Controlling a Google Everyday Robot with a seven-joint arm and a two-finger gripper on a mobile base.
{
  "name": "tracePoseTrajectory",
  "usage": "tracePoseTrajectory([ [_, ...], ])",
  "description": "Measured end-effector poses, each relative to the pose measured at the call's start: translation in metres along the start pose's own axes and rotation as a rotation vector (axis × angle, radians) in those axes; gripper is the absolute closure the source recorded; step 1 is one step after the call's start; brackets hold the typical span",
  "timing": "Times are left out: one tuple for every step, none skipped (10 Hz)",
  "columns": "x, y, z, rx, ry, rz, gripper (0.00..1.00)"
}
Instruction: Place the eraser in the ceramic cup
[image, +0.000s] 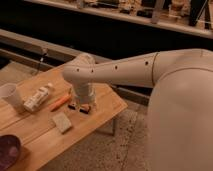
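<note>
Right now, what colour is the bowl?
Dark purple bowl, camera view; the hand is well above the table, beside the orange pen.

Small black eraser (86, 109), orange end, lying under gripper (81, 106); white ceramic cup (11, 96) upright, well apart

Tool (80, 107) well above the table (106, 101), right of pen (60, 103), tube (38, 97) and ceramic cup (11, 96), block (62, 122) nearer front.

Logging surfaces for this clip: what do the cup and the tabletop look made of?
The cup: plain, even white, no shine; probably ceramic, could be plastic. The tabletop: light wood, going by the plank seams; dull finish. The gripper stands open, well above the tabletop beside the orange pen.
</note>
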Motion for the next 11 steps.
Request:
tracePoseTrajectory([
  [0.000,-0.003,0.002,0.028,0.028,-0.094,0.35],
  [-0.005,-0.002,0.005,0.059,0.061,-0.235,0.35],
  [-0.007,-0.003,0.006,0.072,0.071,-0.290,0.35],
  [-0.016,-0.004,0.007,0.096,0.079,-0.390,0.35],
  [-0.031,-0.005,0.008,0.134,0.067,-0.507,0.35],
  [-0.047,-0.003,0.009,0.168,0.048,-0.609,0.35],
  [-0.061,-0.001,0.011,0.190,0.029,-0.687,0.35],
  [-0.071,-0.002,0.016,0.202,0.014,-0.741,0.35],
  [-0.076,-0.003,0.019,0.204,0.001,-0.774,0.35],
  [-0.080,-0.004,0.022,0.197,-0.011,-0.800,0.35],
  [-0.082,-0.008,0.027,0.169,-0.025,-0.821,0.35],
])
